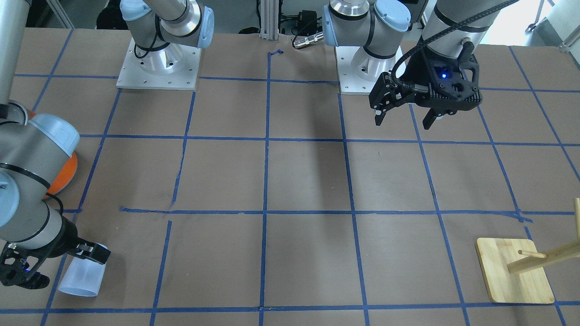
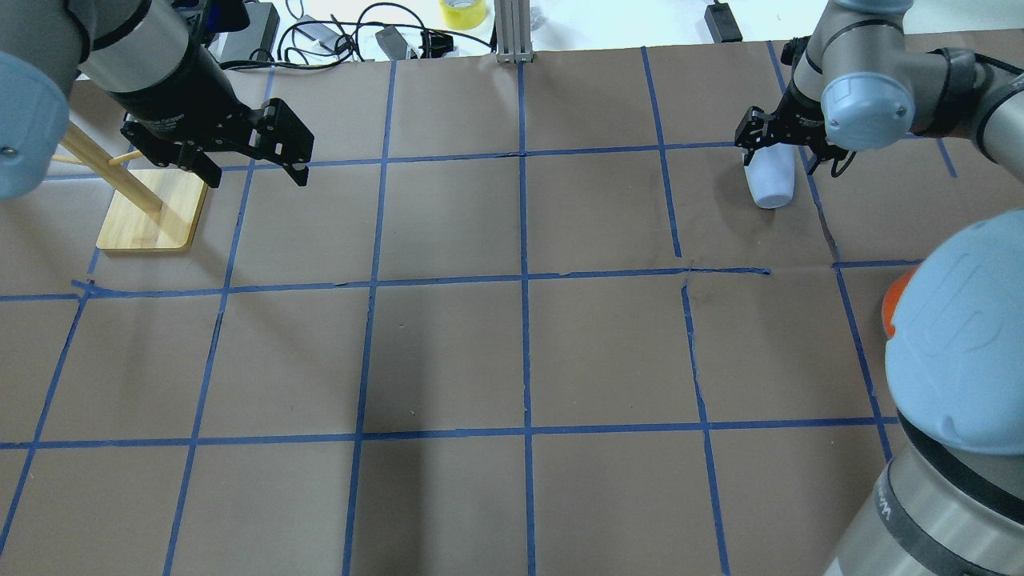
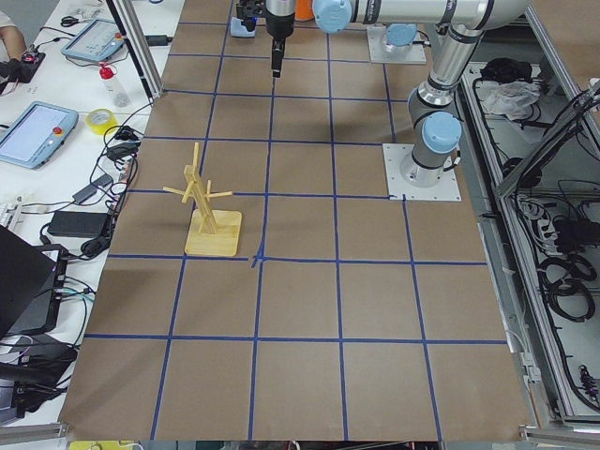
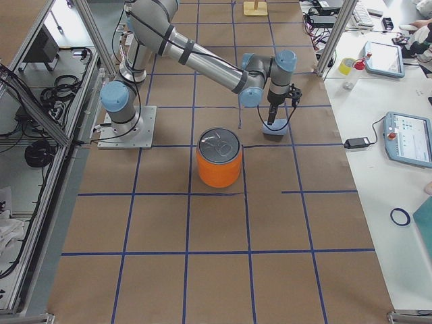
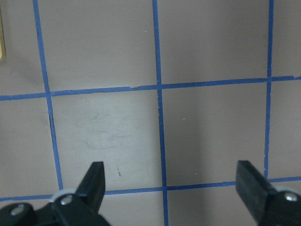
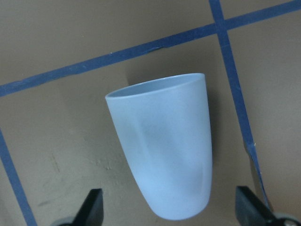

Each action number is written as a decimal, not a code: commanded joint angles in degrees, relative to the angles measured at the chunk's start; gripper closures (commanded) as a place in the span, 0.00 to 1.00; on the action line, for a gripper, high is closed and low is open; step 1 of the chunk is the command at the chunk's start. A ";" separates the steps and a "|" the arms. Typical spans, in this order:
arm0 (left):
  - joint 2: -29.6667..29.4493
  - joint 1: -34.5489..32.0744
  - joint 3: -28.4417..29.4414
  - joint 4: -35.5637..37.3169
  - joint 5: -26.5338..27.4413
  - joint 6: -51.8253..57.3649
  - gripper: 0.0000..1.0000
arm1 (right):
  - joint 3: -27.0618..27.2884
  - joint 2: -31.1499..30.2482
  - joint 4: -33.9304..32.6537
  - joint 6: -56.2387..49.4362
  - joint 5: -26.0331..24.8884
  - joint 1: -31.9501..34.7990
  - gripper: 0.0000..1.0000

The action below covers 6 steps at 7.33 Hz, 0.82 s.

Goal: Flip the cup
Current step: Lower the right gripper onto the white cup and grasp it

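Overhead view: the table [image 2: 448, 352] is under brown paper, gridded with blue tape [image 2: 524, 240]; cables [image 2: 336, 32] and a yellow tape roll [image 2: 462, 13] sit past the far edge. A wooden peg stand [image 2: 148, 216] is at far left. The left gripper [image 2: 256, 178] hangs above the paper just beside the stand, spread wide, nothing in it. At far right the cup [image 2: 772, 186] lies on its side, with the right gripper [image 2: 778, 156] directly over it and that arm's wrist bent down. An orange can [image 2: 892, 308] is mostly hidden behind the near elbow. Front-facing view: the cup's wide mouth points toward the operators' side, its narrow base toward the robot. One black finger [image 1: 97, 254] overlaps the base end; contact unclear here. Right-end view: the can stands upright, silver top, near the cup but apart from it. The right arm stretches low across the table, gripper pointing straight down. Left wrist view: both fingers [image 5: 94, 183] far apart over bare paper, empty. Right wrist view: fingers [image 6: 91, 207] wide apart, one on each side of the cup's base, a gap showing on both sides. Released, not gripping.
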 commanded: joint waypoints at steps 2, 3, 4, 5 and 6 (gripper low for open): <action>0.09 0.06 -0.17 0.01 0.08 -0.03 0.00 | -0.01 5.27 -6.44 -1.11 -2.68 -0.09 0.00; 0.00 0.06 -0.08 0.01 0.08 -0.03 0.00 | -0.10 5.98 -7.16 -4.08 -2.88 -0.09 0.00; 0.00 0.06 -0.08 0.01 0.08 -0.03 0.00 | -0.88 5.90 -7.52 -4.98 -2.88 -0.09 0.00; 0.00 0.06 -0.08 0.01 0.08 -0.03 0.00 | -0.80 5.89 -10.91 -4.46 -3.05 -0.09 0.37; 0.00 0.06 -0.17 0.01 0.08 -0.03 0.00 | -0.71 5.72 -10.77 -4.46 -3.05 -0.09 0.84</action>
